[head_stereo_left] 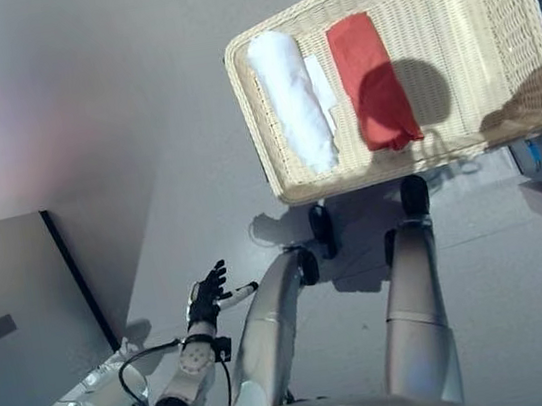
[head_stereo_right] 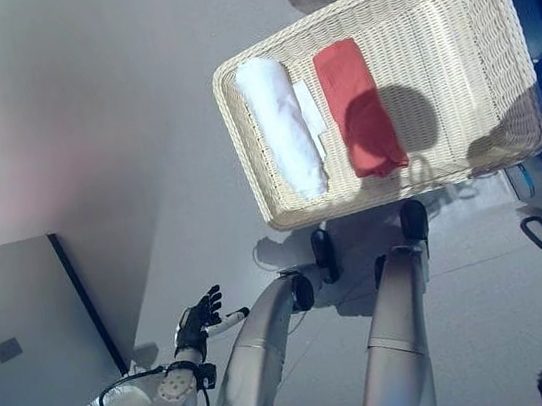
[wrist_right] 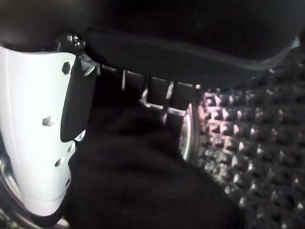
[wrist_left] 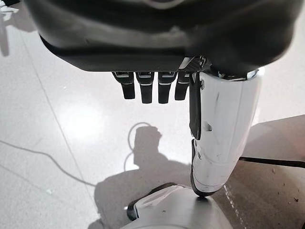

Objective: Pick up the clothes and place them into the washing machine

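I see the wicker basket [head_stereo_left: 488,21] ahead of me well above the floor [head_stereo_left: 86,108], with a rolled white cloth [head_stereo_left: 292,99] and a folded red cloth [head_stereo_left: 372,78] lying side by side in it, apart from each other. My left hand [head_stereo_left: 206,293] hangs low at my side, fingers spread and empty, well away from the basket. My right hand [wrist_right: 143,90] shows only in its dark wrist view; I cannot tell how its fingers stand.

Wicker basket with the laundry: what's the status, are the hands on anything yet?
Left hand open, beside my left leg, holding nothing. Right hand's state unreadable. White rolled cloth and red cloth lie side by side in wicker basket, untouched. Nothing blocking them.
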Robot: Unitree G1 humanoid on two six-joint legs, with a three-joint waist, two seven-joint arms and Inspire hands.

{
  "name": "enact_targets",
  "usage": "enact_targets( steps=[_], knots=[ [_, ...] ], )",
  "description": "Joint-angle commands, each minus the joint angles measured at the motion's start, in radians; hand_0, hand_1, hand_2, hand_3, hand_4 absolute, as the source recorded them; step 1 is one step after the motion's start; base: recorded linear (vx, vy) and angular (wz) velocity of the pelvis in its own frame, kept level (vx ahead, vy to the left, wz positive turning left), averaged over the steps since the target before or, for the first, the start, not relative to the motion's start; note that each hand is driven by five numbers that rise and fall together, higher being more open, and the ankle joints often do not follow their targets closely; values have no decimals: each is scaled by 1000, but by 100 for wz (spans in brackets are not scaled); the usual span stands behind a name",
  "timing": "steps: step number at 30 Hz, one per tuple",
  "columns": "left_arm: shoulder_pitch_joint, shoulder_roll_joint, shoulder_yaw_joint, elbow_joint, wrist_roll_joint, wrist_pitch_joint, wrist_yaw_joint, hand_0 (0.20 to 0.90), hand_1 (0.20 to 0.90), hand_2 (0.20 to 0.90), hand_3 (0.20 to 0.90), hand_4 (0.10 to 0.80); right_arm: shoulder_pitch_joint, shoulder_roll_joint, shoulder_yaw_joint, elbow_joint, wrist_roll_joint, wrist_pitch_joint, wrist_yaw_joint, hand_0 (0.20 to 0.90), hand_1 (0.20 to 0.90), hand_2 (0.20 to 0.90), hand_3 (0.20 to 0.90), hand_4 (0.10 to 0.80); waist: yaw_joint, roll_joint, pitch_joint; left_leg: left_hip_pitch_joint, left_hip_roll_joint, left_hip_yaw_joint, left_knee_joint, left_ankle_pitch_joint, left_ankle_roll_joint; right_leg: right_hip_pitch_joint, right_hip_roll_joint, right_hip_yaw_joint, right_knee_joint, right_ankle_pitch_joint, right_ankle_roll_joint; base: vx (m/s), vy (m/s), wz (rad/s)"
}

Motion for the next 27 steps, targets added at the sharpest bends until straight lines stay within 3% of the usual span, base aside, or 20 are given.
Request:
enact_targets(
  steps=[1, 3, 8, 9, 13, 27],
  knots=[
    [77, 17, 34, 85, -38, -12, 21, 900, 900, 900, 900, 800, 25, -174, 59, -116, -14, -118, 9, 900, 900, 900, 900, 800, -31, 1, -118, 17, 18, -70, -45, -7, -103, 94, 45, -109, -57, -27, -92, -31, -27, -2],
    [73, 17, 35, 96, -41, -12, 22, 900, 900, 900, 900, 800, 39, -149, 51, -117, -8, -122, 14, 900, 900, 900, 900, 800, -34, -2, -110, 7, 23, -61, -55, 28, -101, 90, 43, -121, -74, 6, -96, -129, -29, -2],
    [62, 17, 45, 117, -49, -10, 15, 900, 900, 900, 900, 800, 74, -106, 20, -78, 40, -123, 54, 900, 900, 900, 900, 800, -30, -12, -115, 26, 22, -86, -76, 21, -113, 120, 44, -132, -94, -6, -90, 2, -34, 2],
    [61, 17, 44, 117, -52, -12, 15, 900, 900, 900, 900, 800, 81, -93, 12, -77, 42, -123, 54, 900, 900, 900, 900, 800, -33, -14, -108, 19, 24, -77, -87, 53, -110, 118, 43, -141, -111, 25, -95, -119, -20, 6],
    [51, 18, 54, 130, -69, -13, 8, 900, 900, 900, 900, 800, 122, -34, -8, -79, 41, -109, 75, 900, 900, 900, 900, 800, -32, -30, -100, 49, 24, -84, -139, 82, -116, 160, 42, -156, -176, 57, -90, -35, -9, 4],
    [14, 34, 94, 149, -27, 3, -17, 900, 900, 900, 900, 800, 326, 339, 44, 44, -108, 70, 221, 900, 900, 900, 900, 800, 7, -136, -38, 205, 26, -163, -298, 196, -136, 390, 32, -270, -378, 134, -83, -4, -71, 13]
  ],
)
